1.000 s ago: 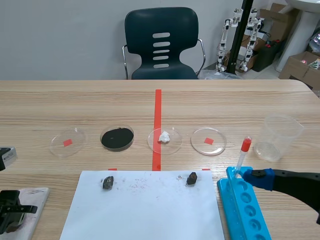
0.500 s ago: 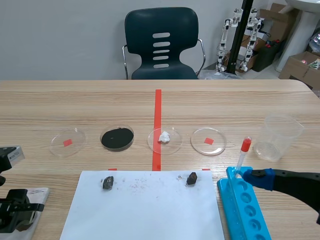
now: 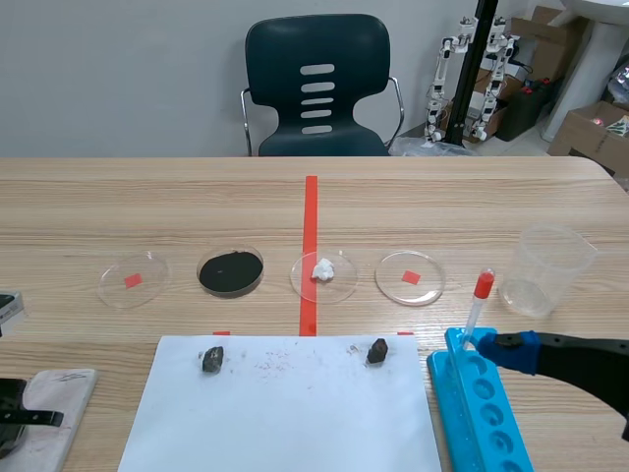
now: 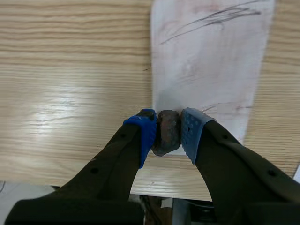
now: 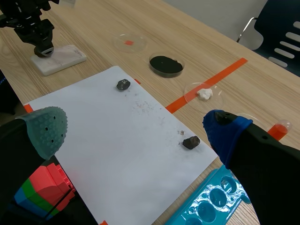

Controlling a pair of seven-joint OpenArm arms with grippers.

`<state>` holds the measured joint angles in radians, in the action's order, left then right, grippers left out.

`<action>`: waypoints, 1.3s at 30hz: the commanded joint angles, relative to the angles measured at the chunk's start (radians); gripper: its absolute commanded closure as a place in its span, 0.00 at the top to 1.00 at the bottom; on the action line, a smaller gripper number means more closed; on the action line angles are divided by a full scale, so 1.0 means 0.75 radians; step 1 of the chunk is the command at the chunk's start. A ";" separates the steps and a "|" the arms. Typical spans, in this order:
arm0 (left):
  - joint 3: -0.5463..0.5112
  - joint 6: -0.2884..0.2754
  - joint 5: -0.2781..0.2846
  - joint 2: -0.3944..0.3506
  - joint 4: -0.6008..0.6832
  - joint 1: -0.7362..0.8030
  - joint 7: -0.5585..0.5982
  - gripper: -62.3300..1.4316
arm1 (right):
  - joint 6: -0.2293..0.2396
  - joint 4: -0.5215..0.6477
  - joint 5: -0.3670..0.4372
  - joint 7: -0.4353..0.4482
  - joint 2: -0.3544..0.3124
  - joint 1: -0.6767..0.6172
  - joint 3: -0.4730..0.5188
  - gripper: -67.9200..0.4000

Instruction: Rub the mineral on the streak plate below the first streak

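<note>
In the left wrist view my left gripper (image 4: 168, 123) is shut on a dark brown mineral (image 4: 167, 136). The mineral rests at the near edge of the white streak plate (image 4: 211, 61). A dark grey streak (image 4: 211, 18) crosses the plate's far end, and a faint short mark (image 4: 220, 106) lies just ahead of the mineral. In the scene view the left gripper (image 3: 15, 418) sits low at the near left over the plate (image 3: 64, 388). My right gripper (image 5: 136, 133) is open and holds nothing; it hangs by the blue rack (image 3: 486, 413).
A white paper sheet (image 3: 285, 403) carries two dark rocks (image 3: 212, 360) (image 3: 377, 351). Beyond it stand several petri dishes (image 3: 230, 270), one with white lumps (image 3: 323, 269). A red-capped dropper (image 3: 479, 300) stands in the rack, and a clear cup (image 3: 550, 267) is at the right.
The left gripper, with the mineral, moved slightly to the right over the plate, then back to the left. The right arm stayed still.
</note>
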<state>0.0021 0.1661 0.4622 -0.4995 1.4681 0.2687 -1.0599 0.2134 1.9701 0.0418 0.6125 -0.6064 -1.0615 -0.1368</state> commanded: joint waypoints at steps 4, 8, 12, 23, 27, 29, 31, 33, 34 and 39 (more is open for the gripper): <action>-0.003 0.005 0.010 0.003 0.004 0.003 -0.004 0.18 | -0.005 0.030 0.014 0.020 0.004 0.001 0.011 0.89; -0.003 -0.074 0.168 0.008 0.004 0.003 0.039 0.18 | -0.005 0.030 0.014 0.020 0.004 0.001 0.011 0.89; -0.003 -0.121 0.260 0.009 0.004 0.003 0.056 0.18 | -0.005 0.030 0.014 0.020 0.004 0.001 0.011 0.89; -0.003 -0.096 0.176 0.008 0.004 0.003 0.023 0.18 | -0.005 0.030 0.014 0.020 0.004 0.001 0.011 0.89; -0.003 -0.054 0.072 0.008 0.004 0.003 0.000 0.18 | -0.005 0.030 0.014 0.020 0.004 0.001 0.011 0.89; -0.003 -0.022 0.013 0.008 0.004 0.003 -0.016 0.18 | -0.005 0.030 0.014 0.020 0.004 0.001 0.011 0.89; -0.003 0.002 -0.032 0.008 0.004 0.003 -0.020 0.18 | -0.005 0.030 0.014 0.020 0.004 0.001 0.011 0.89; -0.003 0.006 -0.053 0.008 0.004 0.003 -0.021 0.18 | -0.005 0.030 0.014 0.020 0.004 0.001 0.011 0.89; -0.003 0.006 -0.054 0.008 0.004 0.003 -0.021 0.18 | -0.005 0.030 0.014 0.020 0.004 0.001 0.011 0.89; -0.002 -0.009 -0.003 0.017 0.004 0.004 -0.018 0.18 | -0.005 0.030 0.014 0.020 0.004 0.001 0.011 0.89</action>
<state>0.0040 0.1638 0.4423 -0.4873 1.4727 0.2665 -1.0706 0.2134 1.9701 0.0418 0.6125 -0.6064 -1.0618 -0.1368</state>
